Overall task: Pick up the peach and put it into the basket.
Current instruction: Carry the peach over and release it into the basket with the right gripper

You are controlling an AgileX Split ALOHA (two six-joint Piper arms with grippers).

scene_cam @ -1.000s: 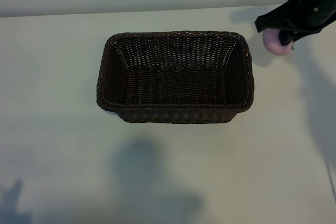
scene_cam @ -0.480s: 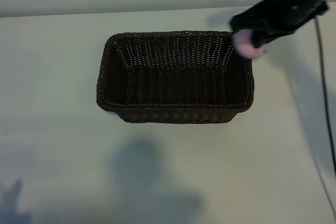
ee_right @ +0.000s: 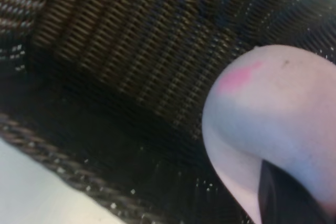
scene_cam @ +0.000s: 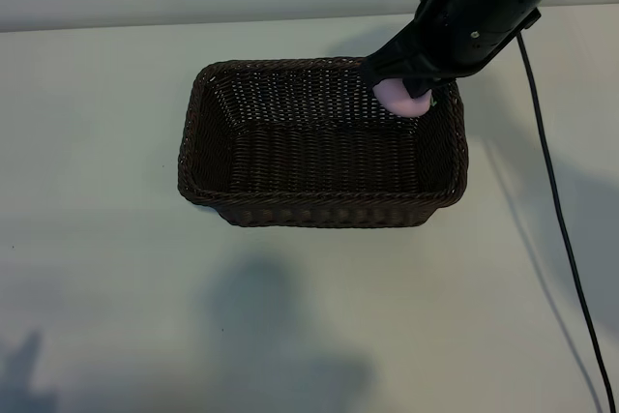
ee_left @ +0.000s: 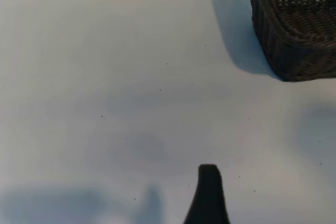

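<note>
Gripping smooth round peach [scene_cam: 400, 98] over woven basket [scene_cam: 319, 210]

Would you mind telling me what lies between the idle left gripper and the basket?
Only bare table, as the left wrist view shows: the left gripper points over it toward the basket.

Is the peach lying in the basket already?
Not yet. The peach is gripped in the right gripper, held over the basket near its far right corner. Nothing lies on the basket's floor.
</note>
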